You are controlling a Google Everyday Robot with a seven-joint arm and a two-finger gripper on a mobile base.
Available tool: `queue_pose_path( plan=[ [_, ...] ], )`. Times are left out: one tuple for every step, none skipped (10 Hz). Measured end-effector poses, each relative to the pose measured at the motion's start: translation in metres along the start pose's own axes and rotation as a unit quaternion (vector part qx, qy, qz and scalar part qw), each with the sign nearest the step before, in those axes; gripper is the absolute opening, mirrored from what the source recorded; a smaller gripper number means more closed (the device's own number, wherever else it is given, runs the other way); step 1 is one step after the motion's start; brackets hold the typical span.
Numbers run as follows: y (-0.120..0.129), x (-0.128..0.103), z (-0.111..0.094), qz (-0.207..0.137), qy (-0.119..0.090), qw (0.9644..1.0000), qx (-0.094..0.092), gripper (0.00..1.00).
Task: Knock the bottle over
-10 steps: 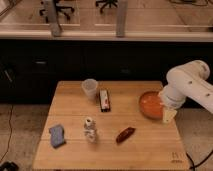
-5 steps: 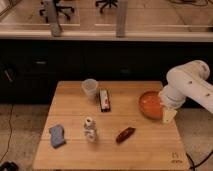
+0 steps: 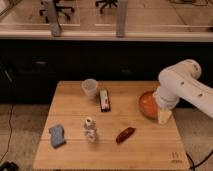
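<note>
A light wooden table [image 3: 145, 150] fills the lower half of the view, seen from above and in front, with a dark low cabinet [image 3: 75, 62] running along behind it. My white arm [image 3: 180, 85] comes in from the right and bends down over the table's right edge. An orange bowl [image 3: 148, 104] sits on the right side of the table, partly covered by my arm. My gripper [image 3: 164, 117], a pale cream piece, points downward just beside the bowl's right rim, near the table's right edge; it is holding nothing, but I cannot tell whether it is released or clenched. A flat black-and-red box [image 3: 104, 99] lies near the back middle of the table, its long side running front to back. A clear plastic cup [image 3: 90, 88] stands upright just to the left of the box. A blue cloth [image 3: 57, 135] lies near the front left corner. The bottle [image 3: 90, 129], small and whitish with a mottled label, stands upright in the front middle of the table, in front of the cup and well apart from my gripper. A small reddish-brown object [image 3: 125, 134] lies tilted just to the right of the bottle, not touching it.
</note>
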Motion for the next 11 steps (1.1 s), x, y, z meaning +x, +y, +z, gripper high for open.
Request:
queue_pose_path(
  plan=[
    [0.001, -0.009, -0.002, -0.009, 0.002, 1.0, 0.0, 0.8],
    [0.005, -0.017, -0.004, -0.021, 0.006, 0.9998, -0.003, 0.8],
    [0.008, -0.023, -0.005, -0.03, 0.009, 0.9995, -0.004, 0.8],
    [0.009, -0.03, -0.006, -0.037, 0.009, 0.9993, -0.005, 0.8],
    [0.009, -0.042, -0.008, -0.047, 0.008, 0.9988, -0.006, 0.8],
    [0.009, -0.062, -0.01, -0.065, 0.006, 0.9978, -0.006, 0.8],
    [0.01, -0.075, -0.011, -0.078, 0.002, 0.997, -0.007, 0.8],
    [0.012, -0.082, -0.012, -0.088, 0.002, 0.9961, -0.008, 0.8],
    [0.014, -0.087, -0.012, -0.096, 0.001, 0.9953, -0.009, 0.8],
    [0.015, -0.098, -0.012, -0.107, 0.0, 0.9942, -0.009, 0.8],
    [0.016, -0.11, -0.012, -0.115, -0.004, 0.9933, -0.01, 0.8]
  ],
)
